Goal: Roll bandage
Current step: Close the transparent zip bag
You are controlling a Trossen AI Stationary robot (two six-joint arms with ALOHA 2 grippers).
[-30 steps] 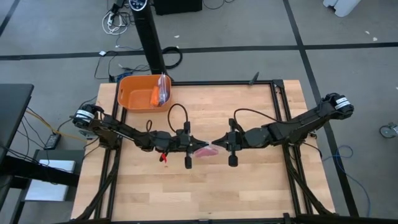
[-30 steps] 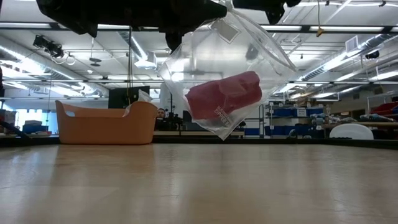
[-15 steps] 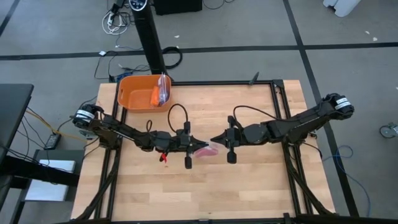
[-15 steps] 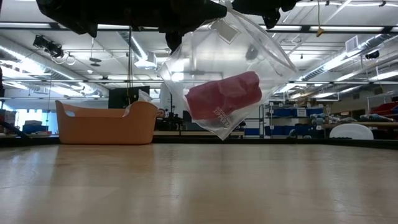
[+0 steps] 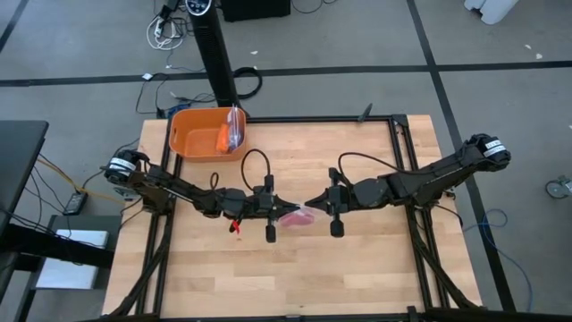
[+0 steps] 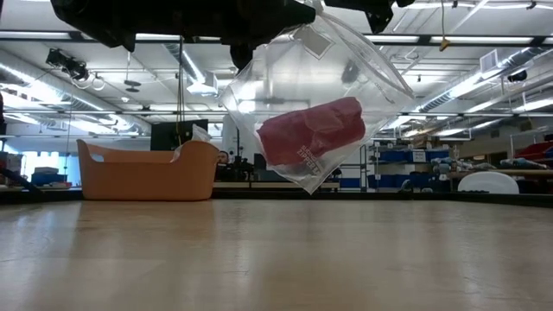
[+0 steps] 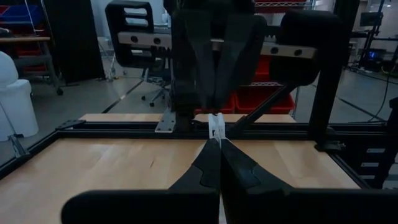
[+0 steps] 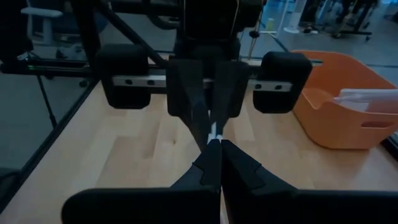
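Note:
A clear plastic bag (image 6: 315, 82) hangs above the middle of the table with the magenta-pink bandage (image 6: 311, 130) inside it as a compact roll. From above, bag and bandage (image 5: 299, 218) show between the two arms. My left gripper (image 5: 288, 213) comes in from the table's left and my right gripper (image 5: 307, 205) from its right. They meet tip to tip, both shut on the bag's top. In the low view both are dark shapes at the picture's top. My left gripper pinches the bag's top edge (image 7: 215, 128) between its two fingertips, fingers level, coming from the table's left. The bag hangs below, clear of the table. My right gripper pinches the same top edge (image 8: 213, 132) between its fingertips, slanting slightly down from the table's right. The bag hangs tilted below the fingers with the roll in its lower part.
An orange plastic tub (image 5: 201, 134) stands at the table's far left corner with an orange item and a clear packet (image 5: 234, 130) in it. Black frame rails (image 5: 402, 143) run along the table's edges. Bare wooden tabletop (image 5: 295, 268) lies under and around the hanging bag.

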